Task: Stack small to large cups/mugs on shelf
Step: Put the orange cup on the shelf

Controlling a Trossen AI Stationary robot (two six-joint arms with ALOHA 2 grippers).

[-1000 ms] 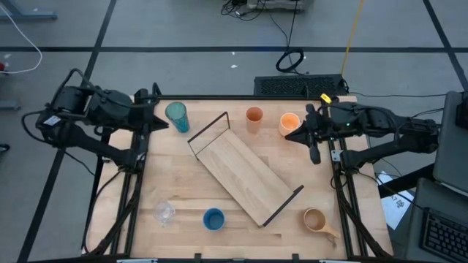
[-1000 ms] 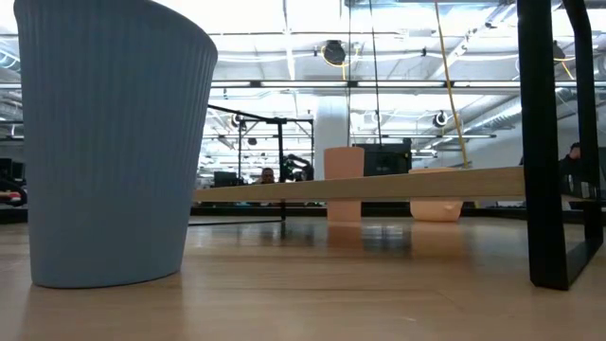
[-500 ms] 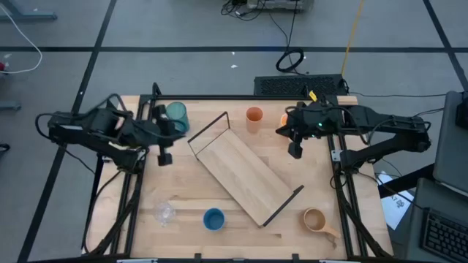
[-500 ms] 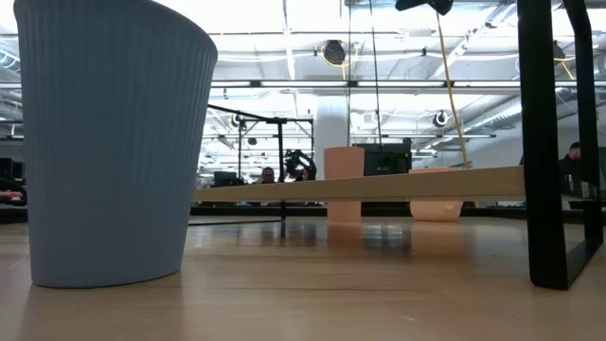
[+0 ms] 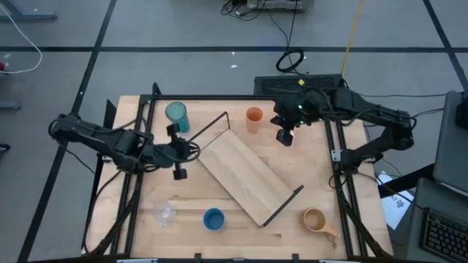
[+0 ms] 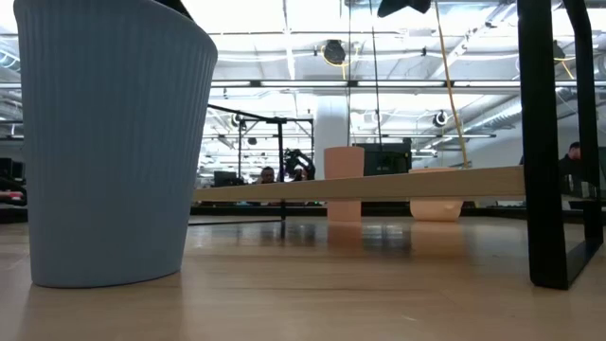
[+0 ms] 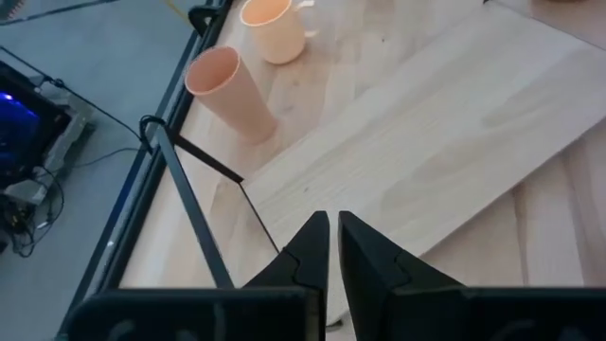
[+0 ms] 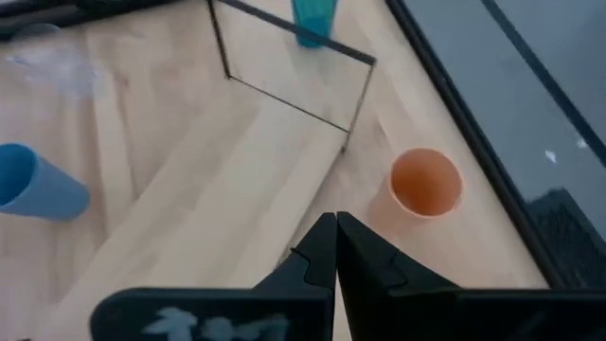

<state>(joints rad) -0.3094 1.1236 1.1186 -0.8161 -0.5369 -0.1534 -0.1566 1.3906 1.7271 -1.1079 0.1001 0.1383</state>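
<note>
Your left gripper [image 5: 178, 169] hovers with its fingers [image 7: 312, 248] pressed together and nothing between them, over bare table just left of the shelf [image 5: 246, 177], so it is placed to approach but holds no vessel. Your right gripper [image 5: 284, 136] is likewise closed and empty, hanging over the far side of the table just right of the small orange cup [image 5: 254, 115]; from above it covers the spot where the orange handled mug [image 7: 269, 25] stands, which the left wrist view shows upright beside that cup. The shelf lies diagonally across the middle of the table [image 5: 314, 183], its board bare, so judge the stacking as not yet begun. The vessels are spread around it, each upright and apart: the tall teal tumbler [image 5: 176, 115] far left, the tiny clear glass [image 5: 164, 212] near left, the short blue cup [image 5: 213, 218] at the near edge, the tan handled mug [image 5: 316, 220] near right. This spacing leaves each cup free for a separate grasp
</note>
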